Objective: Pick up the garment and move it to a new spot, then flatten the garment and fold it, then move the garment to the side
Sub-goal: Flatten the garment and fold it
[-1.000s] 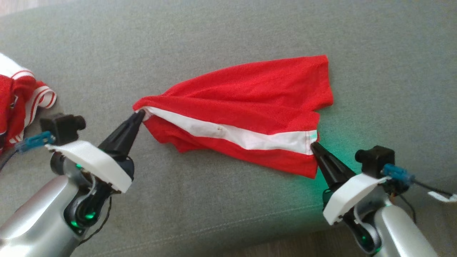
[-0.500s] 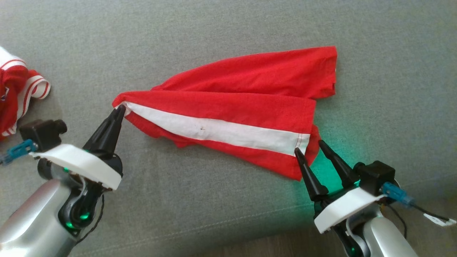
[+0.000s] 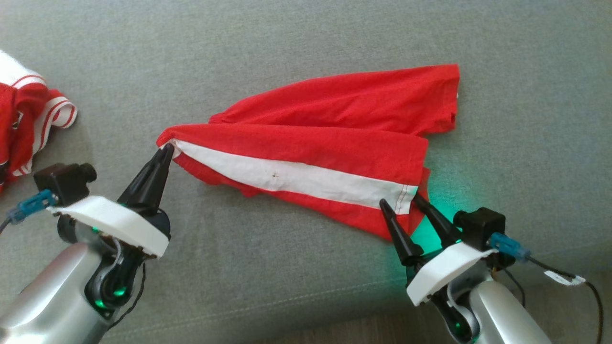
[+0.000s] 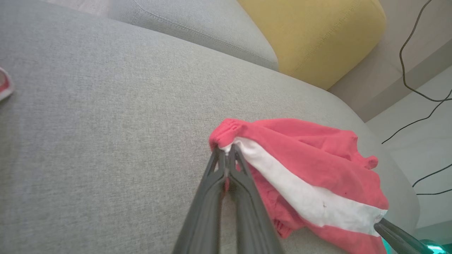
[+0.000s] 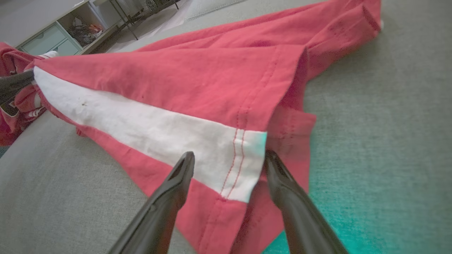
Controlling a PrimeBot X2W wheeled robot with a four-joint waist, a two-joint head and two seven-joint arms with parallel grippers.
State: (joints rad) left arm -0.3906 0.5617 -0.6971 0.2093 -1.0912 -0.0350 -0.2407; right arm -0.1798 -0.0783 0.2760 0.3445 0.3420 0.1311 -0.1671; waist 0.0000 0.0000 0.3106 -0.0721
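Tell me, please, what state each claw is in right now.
Left claw: closed, pinching one end of the red garment.
Right claw: open, its fingers either side of the garment's white-striped hem, gripping nothing.

Grey woven sofa seat (image 3: 296,43) is spanning the scene with a stitched seam (image 3: 287,304) running along its near edge, a yellow cushion (image 4: 317,31) is sitting beyond it, black cables (image 4: 401,60) are trailing over pale floor (image 4: 423,151), and a shelf unit (image 5: 60,33) with pale drawers is standing far off.
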